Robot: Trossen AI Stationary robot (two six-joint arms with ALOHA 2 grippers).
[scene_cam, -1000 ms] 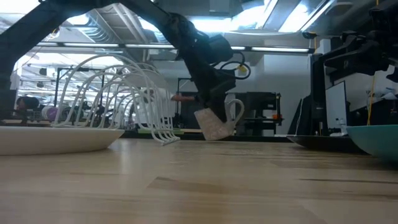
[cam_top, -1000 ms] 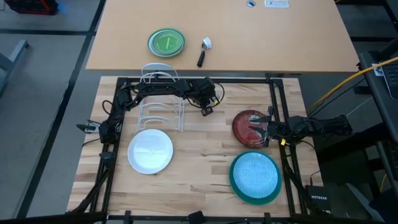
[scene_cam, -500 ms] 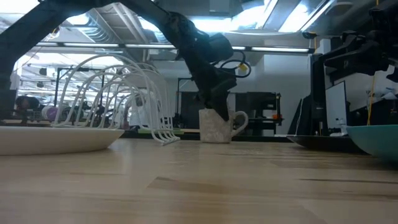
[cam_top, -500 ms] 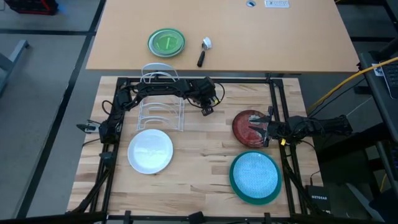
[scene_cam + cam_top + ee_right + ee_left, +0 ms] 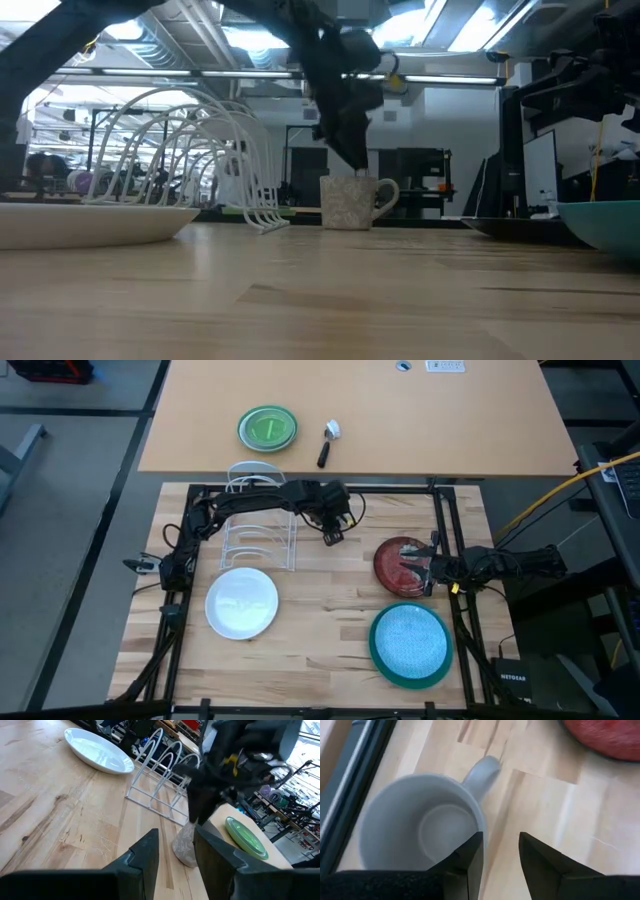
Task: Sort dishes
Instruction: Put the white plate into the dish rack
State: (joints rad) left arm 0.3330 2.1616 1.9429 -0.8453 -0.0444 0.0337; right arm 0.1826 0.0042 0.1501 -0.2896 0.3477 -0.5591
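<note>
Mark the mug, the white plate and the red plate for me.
mug (image 5: 347,203), low view, on its speckled side wall.
white plate (image 5: 241,603), high view, on its bare centre.
red plate (image 5: 396,561), high view, on its patterned face left of the right gripper.

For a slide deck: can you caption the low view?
Left gripper hangs open just above the upright grey mug, between the wire rack and the teal plate.

**Robot body, as seen**

Two black jointed arms. Left arm (image 5: 262,500): black cable looped by the wrist; left gripper (image 5: 499,862) with dark, wedge-shaped fingers. Right arm (image 5: 505,563): small yellow tag near the wrist; right gripper (image 5: 175,855) similarly dark-fingered.
</note>
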